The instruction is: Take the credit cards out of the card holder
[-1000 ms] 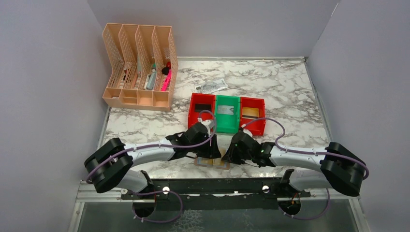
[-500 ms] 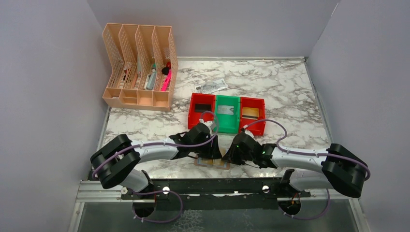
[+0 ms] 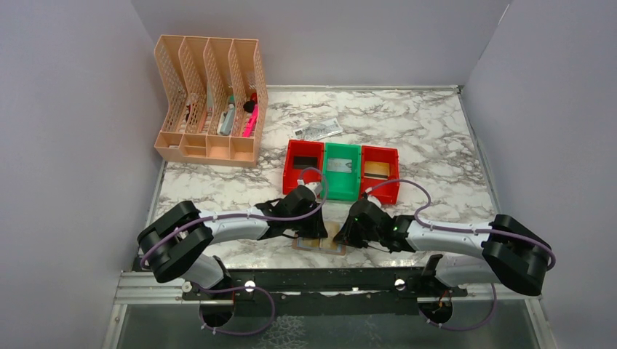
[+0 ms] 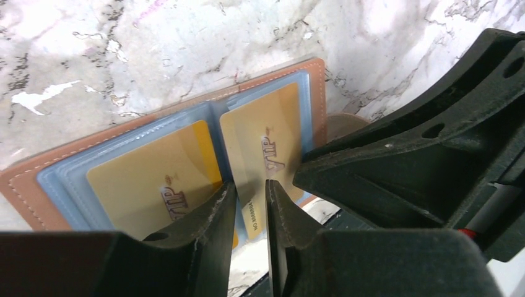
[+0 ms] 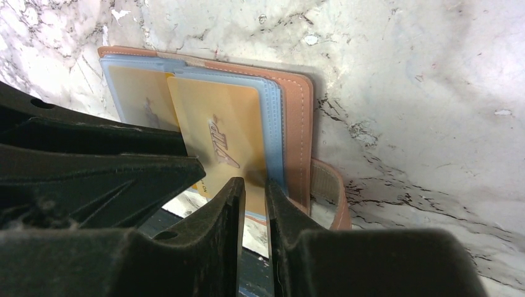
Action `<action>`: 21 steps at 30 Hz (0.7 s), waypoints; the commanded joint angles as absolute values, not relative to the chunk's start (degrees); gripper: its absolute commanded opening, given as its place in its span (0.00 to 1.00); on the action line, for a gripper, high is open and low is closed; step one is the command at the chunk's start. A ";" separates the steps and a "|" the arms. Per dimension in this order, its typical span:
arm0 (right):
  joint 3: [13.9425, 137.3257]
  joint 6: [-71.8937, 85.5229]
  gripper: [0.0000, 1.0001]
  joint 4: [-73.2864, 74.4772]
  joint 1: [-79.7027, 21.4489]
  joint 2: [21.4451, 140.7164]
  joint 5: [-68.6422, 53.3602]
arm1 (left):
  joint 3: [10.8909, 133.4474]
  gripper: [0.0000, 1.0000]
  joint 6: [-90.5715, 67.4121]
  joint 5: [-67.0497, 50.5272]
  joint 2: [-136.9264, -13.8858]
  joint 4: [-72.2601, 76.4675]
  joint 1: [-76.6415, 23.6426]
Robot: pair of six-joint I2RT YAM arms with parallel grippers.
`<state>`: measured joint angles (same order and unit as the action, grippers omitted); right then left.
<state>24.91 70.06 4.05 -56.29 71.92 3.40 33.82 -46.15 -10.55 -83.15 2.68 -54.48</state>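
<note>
Tan on the outside, pale blue panels inside: holder (image 4: 18,192) lying open and flat on the marble table (image 3: 436,123), strap (image 5: 328,192) poking out one side. Gold card in each panel, both with "VIP" in reddish script. Strap-side card (image 4: 266,133) looks to be lying within the holder's outline, its long inner edge at the middle fold, with a line of tiny print along that edge, way too small to read. Other card (image 4: 148,182) tucked in its panel, lower end hidden behind the gripper.

Left gripper (image 4: 249,192) down at the inner edge of the strap-side card, jaws just a thin slit apart, card edge showing in the gap. Actually pinching it or only resting there? Can't tell. Right gripper (image 5: 254,182) right beside it on the same card, nearer the strap, jaws also a sliver apart, tips at the card and the blue panel edge. No calling a grip there either.

Beyond the holder, a row of bins: red bin (image 3: 289,163), green bin (image 3: 343,146), second red bin (image 3: 394,174), something flat in each (dark, silvery, gold). Too small to read anything on those.
</note>
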 commanded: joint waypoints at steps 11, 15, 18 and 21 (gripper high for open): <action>25.47 69.23 0.24 12.82 -56.43 75.06 9.50 | 33.39 0.12 -45.09 -8.46 -80.84 1.50 -54.32; 25.48 69.15 0.24 12.23 -56.43 75.45 9.18 | 33.56 0.07 -44.84 -8.39 -80.72 1.17 -54.23; 25.58 69.23 0.24 12.30 -56.43 75.89 9.18 | 33.58 0.01 -44.57 -8.10 -80.31 1.01 -54.14; 25.49 69.43 0.24 12.54 -56.40 75.96 9.16 | 33.64 0.00 -44.32 -7.79 -79.85 0.60 -53.97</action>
<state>26.85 70.06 6.13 -56.40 73.47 3.60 33.61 -45.71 -9.30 -81.60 1.02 -54.30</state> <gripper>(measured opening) 0.238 0.014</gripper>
